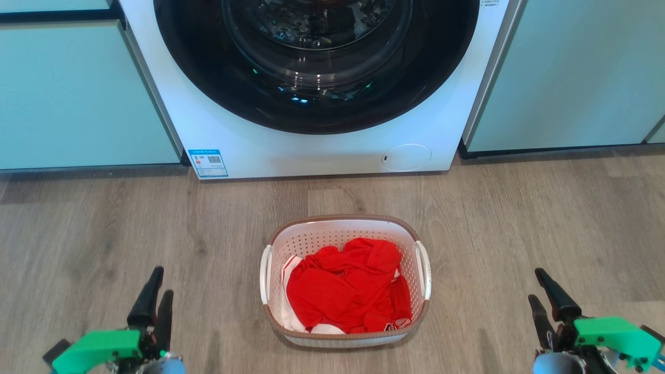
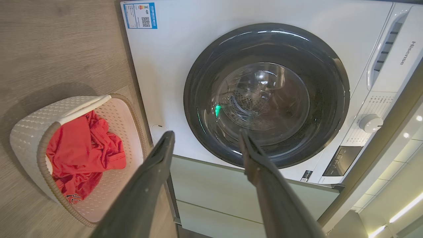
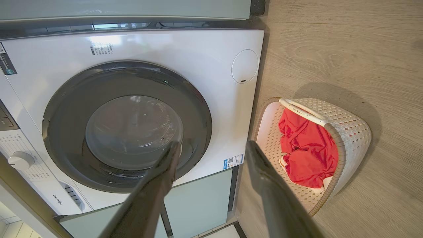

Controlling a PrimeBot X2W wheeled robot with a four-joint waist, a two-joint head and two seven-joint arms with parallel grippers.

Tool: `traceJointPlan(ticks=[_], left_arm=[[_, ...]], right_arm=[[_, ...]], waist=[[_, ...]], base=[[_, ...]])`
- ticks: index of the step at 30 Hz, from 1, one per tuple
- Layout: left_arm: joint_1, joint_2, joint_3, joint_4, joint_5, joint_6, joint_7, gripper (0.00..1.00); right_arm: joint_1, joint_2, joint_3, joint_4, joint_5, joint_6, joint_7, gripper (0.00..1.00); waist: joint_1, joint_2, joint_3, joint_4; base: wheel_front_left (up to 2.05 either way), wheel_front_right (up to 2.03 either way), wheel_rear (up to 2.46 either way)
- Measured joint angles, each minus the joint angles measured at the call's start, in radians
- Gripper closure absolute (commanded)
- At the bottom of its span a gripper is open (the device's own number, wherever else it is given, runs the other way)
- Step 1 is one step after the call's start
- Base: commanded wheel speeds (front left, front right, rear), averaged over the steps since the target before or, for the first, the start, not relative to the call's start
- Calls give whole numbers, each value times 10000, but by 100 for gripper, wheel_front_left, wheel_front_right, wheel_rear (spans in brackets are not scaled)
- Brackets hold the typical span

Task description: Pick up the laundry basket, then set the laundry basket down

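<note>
Wood-look floor [image 1: 104,218] holds the laundry basket [image 1: 332,236] at lower centre; left tool [image 1: 163,281] and right tool [image 1: 535,284], both splayed and empty, flank it, apparently ready for its handles [image 1: 265,274].

- The left gripper [image 1: 163,283] has two long, dark, tapering fingers [image 1: 147,304] on a bright green plastic mount [image 1: 98,347].
- The right gripper [image 1: 535,284] has the same dark pointed fingers and green mount.
- A matte blue-grey wrist [image 1: 552,364] sits beneath each mount.

Stock: one laundry basket [image 1: 340,221], one red garment [image 1: 343,291], one front-loading washing machine [image 1: 322,150] bearing one blue label [image 1: 208,162], one left gripper [image 1: 163,282], one right gripper [image 1: 535,284].
</note>
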Motion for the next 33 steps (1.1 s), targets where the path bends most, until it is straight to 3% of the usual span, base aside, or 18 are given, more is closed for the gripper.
traceJointPlan(ticks=[16, 24, 33], left_arm=[[-49, 2, -238, -596, 932, 0, -476, 0], [-49, 4, -311, -924, 1900, 92, -619, 0], [-49, 8, -665, -1290, 3716, 366, -924, 0]], right_arm=[[-5, 0, 222, -326, -1116, 0, -445, 0], [-5, -2, 397, -593, -2138, 0, -646, 0], [-5, -2, 593, -888, -3568, 0, -876, 0]], waist=[[0, 0, 6, 4], [0, 0, 15, 4], [0, 0, 14, 12]], base=[[0, 0, 0], [0, 0, 0], [0, 0, 0]])
